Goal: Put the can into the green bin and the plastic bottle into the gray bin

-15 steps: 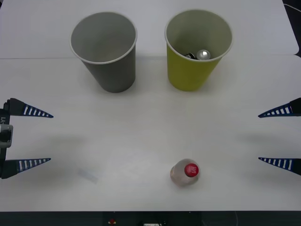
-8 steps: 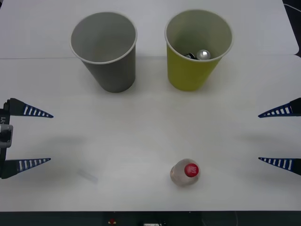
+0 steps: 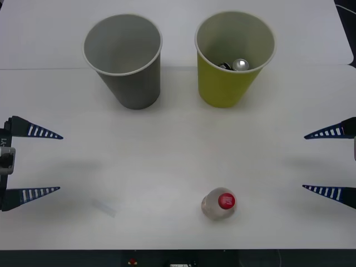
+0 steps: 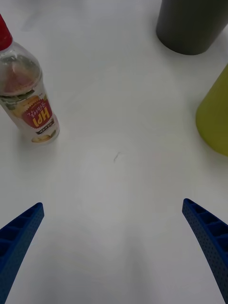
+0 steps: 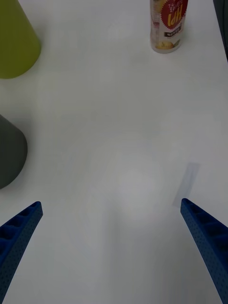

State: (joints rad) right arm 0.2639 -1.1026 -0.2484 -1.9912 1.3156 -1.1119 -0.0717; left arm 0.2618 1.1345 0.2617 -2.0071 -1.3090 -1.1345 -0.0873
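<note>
The can [image 3: 240, 64] lies inside the green bin [image 3: 229, 89] at the back right, its silver top showing. To its left stands the gray bin [image 3: 133, 83], with nothing visible inside. The plastic bottle [image 3: 218, 203] with the red cap stands upright near the table's front edge, right of centre; it also appears in the right wrist view as the bottle [image 4: 28, 102] and in the left wrist view as the bottle [image 5: 167, 26]. My left gripper [image 3: 47, 163] is open at the far left, my right gripper [image 3: 320, 162] open at the far right, both apart from the bottle.
White table [image 3: 167, 150] with a seam running behind the bins. A faint clear strip [image 3: 104, 207] lies front left, also seen as the strip [image 5: 186, 183]. The bins' sides show as gray bin [image 4: 190, 23] and green bin [image 4: 216, 116].
The right gripper has shifted very slightly toward the table's middle. Nothing else has moved.
</note>
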